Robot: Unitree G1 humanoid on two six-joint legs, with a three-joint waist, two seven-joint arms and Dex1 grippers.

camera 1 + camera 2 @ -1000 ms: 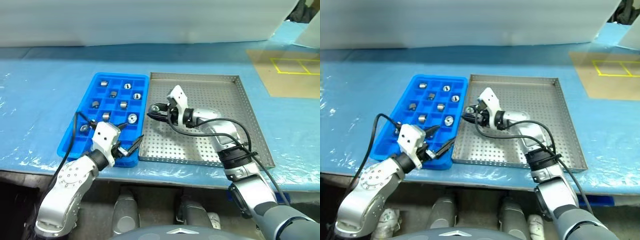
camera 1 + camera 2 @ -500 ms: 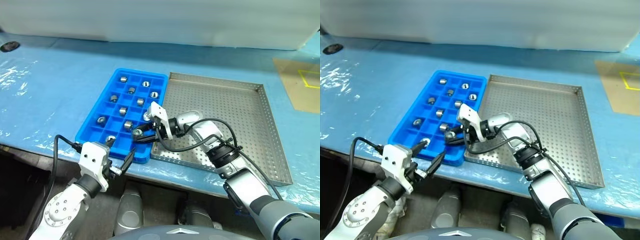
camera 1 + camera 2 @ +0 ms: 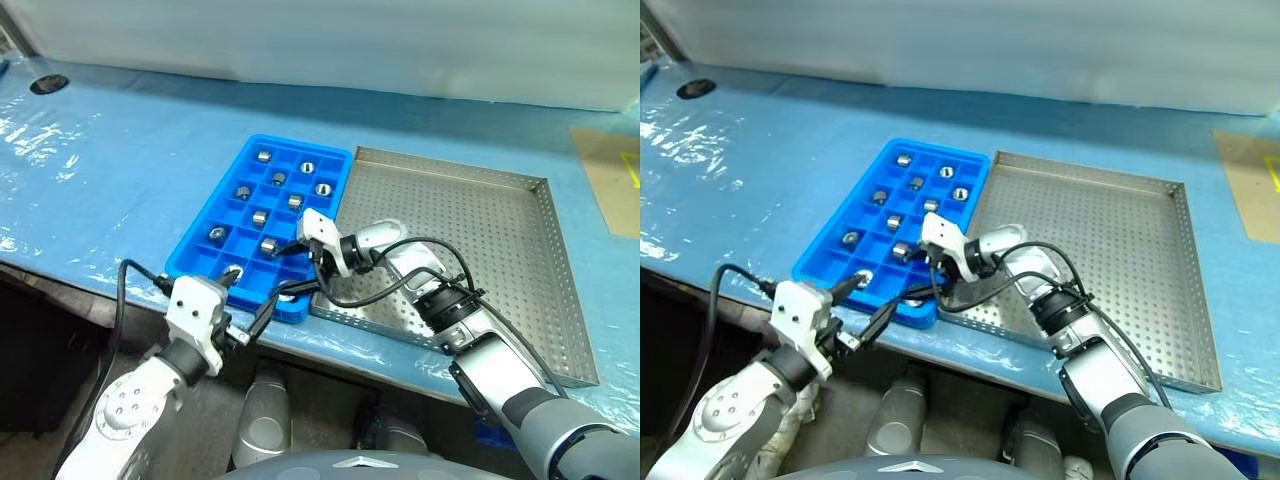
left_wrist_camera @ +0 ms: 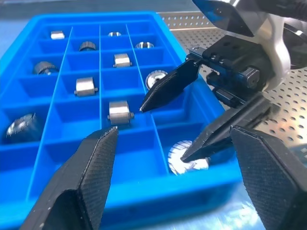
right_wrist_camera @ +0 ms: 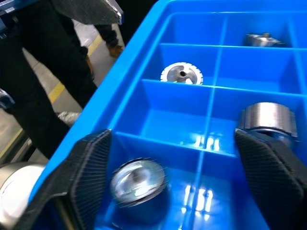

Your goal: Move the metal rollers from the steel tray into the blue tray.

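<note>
Right hand [image 4: 192, 120] apart over blue tray [image 3: 215, 210] near corner, left hand [image 3: 252, 305] apart off its edge

We see a bright blue tray [image 3: 232, 226] crossed by a grid of square compartments, holding shiny silver-grey metal rollers [image 3: 262, 219]. Beside it the steel tray [image 3: 500, 240] is dull silver, its floor dotted with rows of holes. Both rest on a pale blue table cover [image 3: 120, 150]. The grippers' fingers [image 4: 81, 182] are black with a fine woven texture.
</note>
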